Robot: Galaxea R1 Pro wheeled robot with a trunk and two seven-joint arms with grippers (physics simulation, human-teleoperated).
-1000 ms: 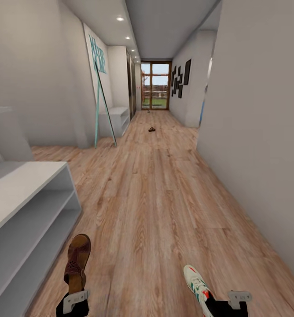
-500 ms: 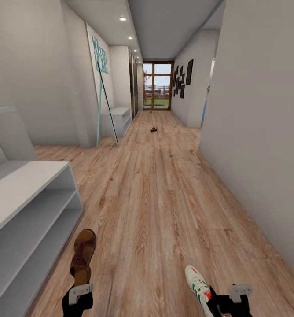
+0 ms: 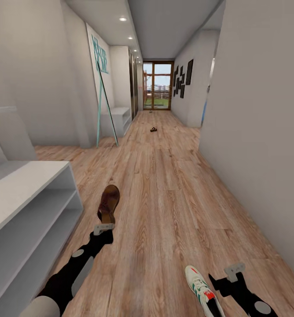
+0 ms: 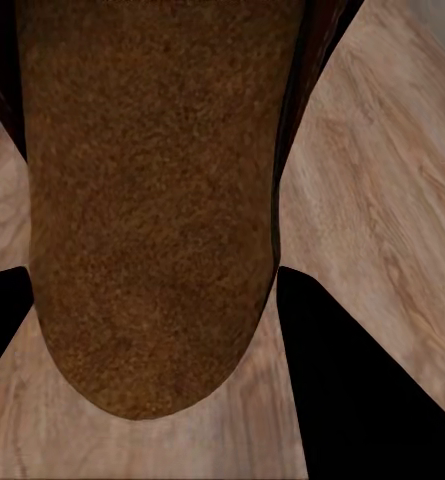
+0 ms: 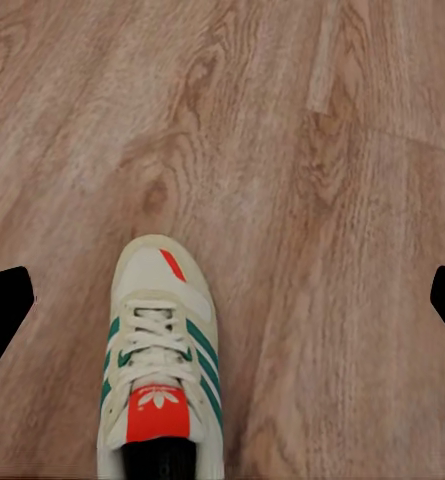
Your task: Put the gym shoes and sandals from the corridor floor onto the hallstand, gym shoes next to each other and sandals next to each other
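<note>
A long corridor of light wood-plank floor [image 3: 164, 185] runs to a far glazed door [image 3: 156, 86]. The pale hallstand [image 3: 28, 207] stands near left. The left hand [image 3: 104, 229] grips a brown sandal [image 3: 108, 203] above the floor. The right hand [image 3: 233, 274] is spread apart, just right of a gym shoe [image 3: 200, 287] on the floor. Another sandal [image 3: 153, 129] lies far off.

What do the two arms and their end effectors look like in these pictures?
Both arms are black with round grey caps at the joints. The left arm turns pale grey nearest the body. The left end effector and right end effector each carry a light grey bracket. No cables show.
</note>
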